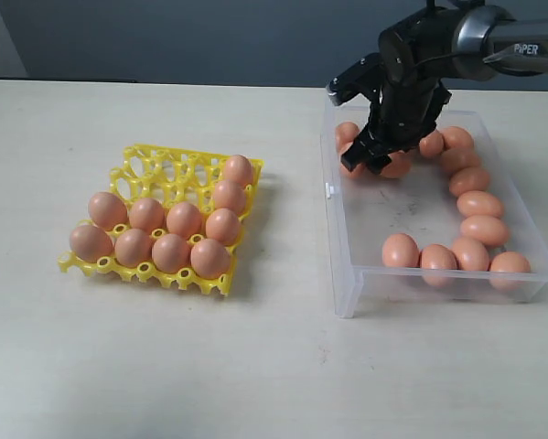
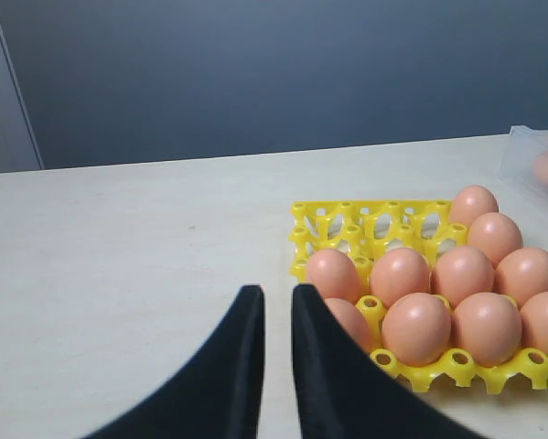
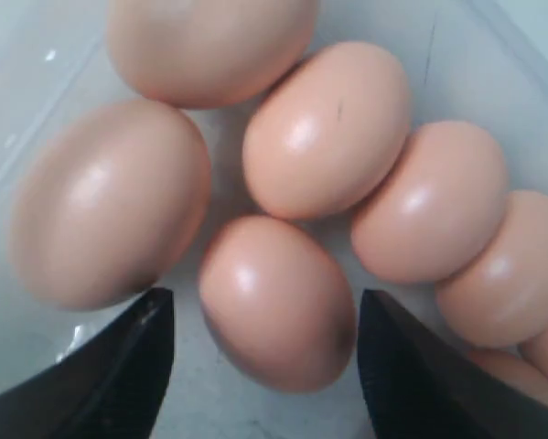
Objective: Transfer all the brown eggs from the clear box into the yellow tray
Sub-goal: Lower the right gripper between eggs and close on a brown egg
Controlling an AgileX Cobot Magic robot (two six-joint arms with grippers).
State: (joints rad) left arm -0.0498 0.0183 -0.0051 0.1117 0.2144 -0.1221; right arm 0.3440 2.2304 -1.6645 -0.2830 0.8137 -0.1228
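The yellow tray (image 1: 155,165) lies on the left of the table and holds several brown eggs (image 1: 184,219) in its near rows and right column. To the right, the clear box (image 1: 347,274) has several more brown eggs (image 1: 479,203) along its far, right and near sides. My right gripper (image 1: 370,160) reaches down into the box's far left corner. In the right wrist view it (image 3: 264,302) is open, with one egg (image 3: 275,274) between the fingers and a gap on each side. My left gripper (image 2: 278,291) is shut and empty, well above the table beside the tray (image 2: 347,219).
The box's white clip (image 1: 329,190) faces the tray across a strip of bare table. A corner of the clear box (image 2: 530,151) shows in the left wrist view. A dark wall stands behind the table.
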